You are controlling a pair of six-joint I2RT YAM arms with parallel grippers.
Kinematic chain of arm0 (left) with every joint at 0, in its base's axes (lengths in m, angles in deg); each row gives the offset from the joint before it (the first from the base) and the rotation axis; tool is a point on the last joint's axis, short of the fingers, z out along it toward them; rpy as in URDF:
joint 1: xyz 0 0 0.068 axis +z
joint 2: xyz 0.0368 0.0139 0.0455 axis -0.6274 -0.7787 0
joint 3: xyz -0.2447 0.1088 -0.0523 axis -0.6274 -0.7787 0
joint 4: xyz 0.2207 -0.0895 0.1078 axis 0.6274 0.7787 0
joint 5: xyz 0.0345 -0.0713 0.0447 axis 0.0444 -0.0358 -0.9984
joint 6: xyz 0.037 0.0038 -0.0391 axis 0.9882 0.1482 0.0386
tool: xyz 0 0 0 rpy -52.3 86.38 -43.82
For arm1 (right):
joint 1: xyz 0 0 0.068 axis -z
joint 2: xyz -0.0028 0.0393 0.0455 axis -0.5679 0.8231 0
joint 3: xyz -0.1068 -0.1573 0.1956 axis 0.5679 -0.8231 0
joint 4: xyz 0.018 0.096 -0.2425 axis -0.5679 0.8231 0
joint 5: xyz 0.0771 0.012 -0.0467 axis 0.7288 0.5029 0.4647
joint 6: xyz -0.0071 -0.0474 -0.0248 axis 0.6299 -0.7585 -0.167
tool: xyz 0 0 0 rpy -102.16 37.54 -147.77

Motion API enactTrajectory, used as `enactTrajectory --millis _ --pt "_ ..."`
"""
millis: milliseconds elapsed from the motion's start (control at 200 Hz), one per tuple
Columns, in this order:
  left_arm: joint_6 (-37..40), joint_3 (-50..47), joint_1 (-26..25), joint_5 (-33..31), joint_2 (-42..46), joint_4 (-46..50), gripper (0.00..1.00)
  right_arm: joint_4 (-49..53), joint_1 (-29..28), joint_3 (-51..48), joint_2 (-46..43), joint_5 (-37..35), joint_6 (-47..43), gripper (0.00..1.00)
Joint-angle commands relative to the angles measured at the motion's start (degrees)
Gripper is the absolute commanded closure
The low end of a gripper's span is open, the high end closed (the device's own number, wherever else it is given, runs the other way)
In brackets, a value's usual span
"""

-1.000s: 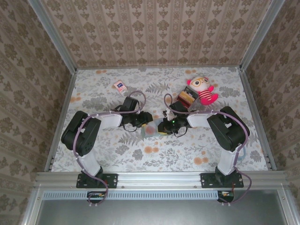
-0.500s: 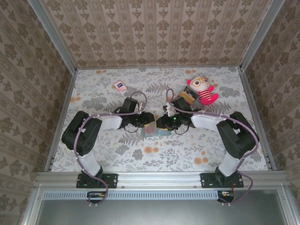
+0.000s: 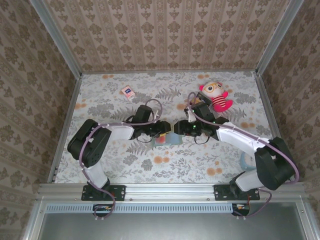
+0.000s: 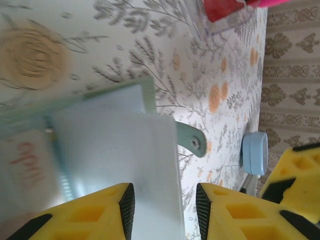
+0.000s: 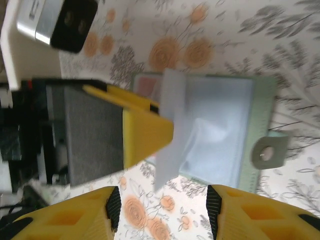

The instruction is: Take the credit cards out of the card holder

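Observation:
The grey-green card holder (image 3: 171, 139) lies open on the floral table between my two grippers. Its clear pocket (image 5: 220, 127) faces up, and a snap tab (image 4: 193, 141) sticks out at one edge. A pinkish-red card (image 4: 25, 160) shows through the pocket; its corner (image 5: 147, 85) appears in the right wrist view too. My left gripper (image 4: 164, 210) is open. A pale translucent flap (image 4: 150, 165) of the holder leans against one of its fingers (image 5: 145, 131). My right gripper (image 5: 164, 210) hovers open well above the holder's back right corner, with nothing between its fingers.
A plush doll (image 3: 217, 97) and a stack of red, tan and black blocks (image 3: 199, 104) sit at the back right. A pink-and-white packet (image 3: 128, 92) lies at the back left. A light-blue round object (image 4: 255, 152) rests by the right arm. Patterned walls ring the table.
Both grippers and the holder have shifted a little to the right. The right arm's elbow has swung out toward the right front corner.

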Motion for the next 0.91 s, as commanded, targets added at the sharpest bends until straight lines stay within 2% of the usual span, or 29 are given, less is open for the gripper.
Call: enactTrajectory --millis 0,140,385,630,730,900 --pt "-0.53 3.26 -1.34 0.14 -1.62 0.29 0.57 2.76 0.36 -1.19 -2.89 -6.43 -0.07 0.48" --pt "-0.68 3.59 -1.40 -2.74 -1.59 1.79 0.53 3.02 0.21 -1.09 -2.90 -6.06 -0.40 0.48" --pt "2.00 3.07 0.19 -7.17 4.53 8.70 0.52 3.04 -2.09 1.10 -1.26 -4.51 -3.00 0.50" --pt "2.08 -3.74 5.70 -13.27 12.38 14.42 0.57 5.61 -7.64 8.45 11.46 -6.88 -6.85 0.52" --pt "1.81 -7.44 7.27 -15.44 16.02 15.90 0.57 8.60 -9.01 12.88 16.02 -10.13 -8.66 0.52" --pt "1.10 -12.40 9.05 -17.94 20.59 18.01 0.53 13.01 -10.81 20.37 23.49 -14.84 -11.34 0.43"
